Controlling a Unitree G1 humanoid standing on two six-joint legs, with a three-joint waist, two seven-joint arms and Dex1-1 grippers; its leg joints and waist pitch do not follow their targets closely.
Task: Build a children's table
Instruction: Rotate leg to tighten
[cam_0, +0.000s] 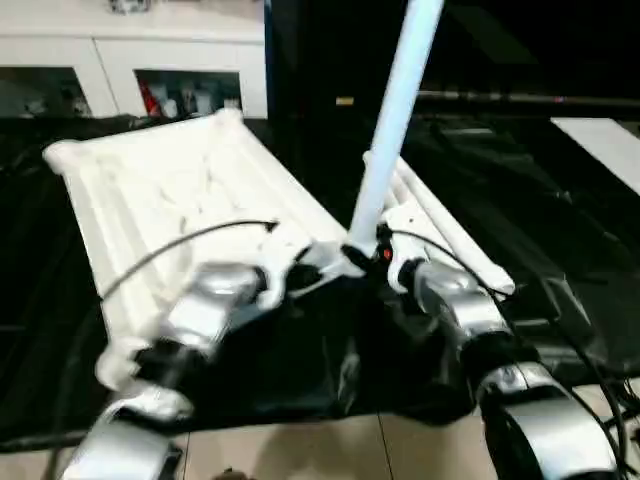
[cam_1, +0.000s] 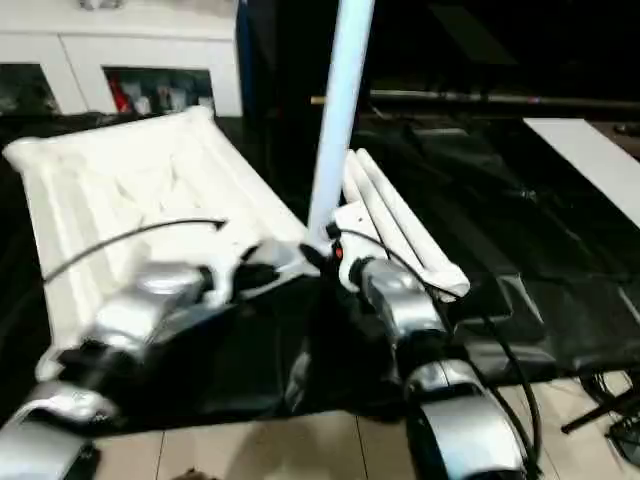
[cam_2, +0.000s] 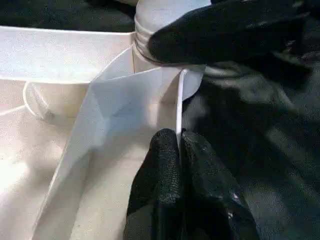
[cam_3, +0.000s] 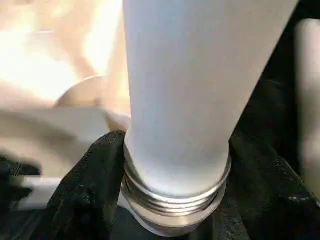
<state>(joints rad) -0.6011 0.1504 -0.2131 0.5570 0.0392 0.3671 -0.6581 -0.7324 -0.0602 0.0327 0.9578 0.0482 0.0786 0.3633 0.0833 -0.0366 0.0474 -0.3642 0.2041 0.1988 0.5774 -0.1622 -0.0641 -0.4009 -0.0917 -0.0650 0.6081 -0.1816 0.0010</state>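
From the head camera I see the white tabletop (cam_0: 170, 200) lying underside up on the black-covered counter (cam_0: 560, 230), its near right corner between my two forearms. A white leg (cam_0: 395, 110) stands nearly upright at that corner, leaning slightly away to the right, with its lower end right at my right hand (cam_0: 372, 255). More white legs (cam_1: 400, 225) lie flat on the counter just beside the tabletop's right edge. A white cabinet (cam_0: 120, 60) stands behind the counter. In the left wrist camera my left hand (cam_2: 179, 150) has its fingers pressed together, pinching a thin white rib of the tabletop next to the corner socket (cam_2: 155, 55), where a black finger of the other hand lies across the leg's end. In the right wrist camera my right hand's fingers (cam_3: 90, 180) sit spread on either side of the leg's threaded end (cam_3: 172, 197), gripping it.
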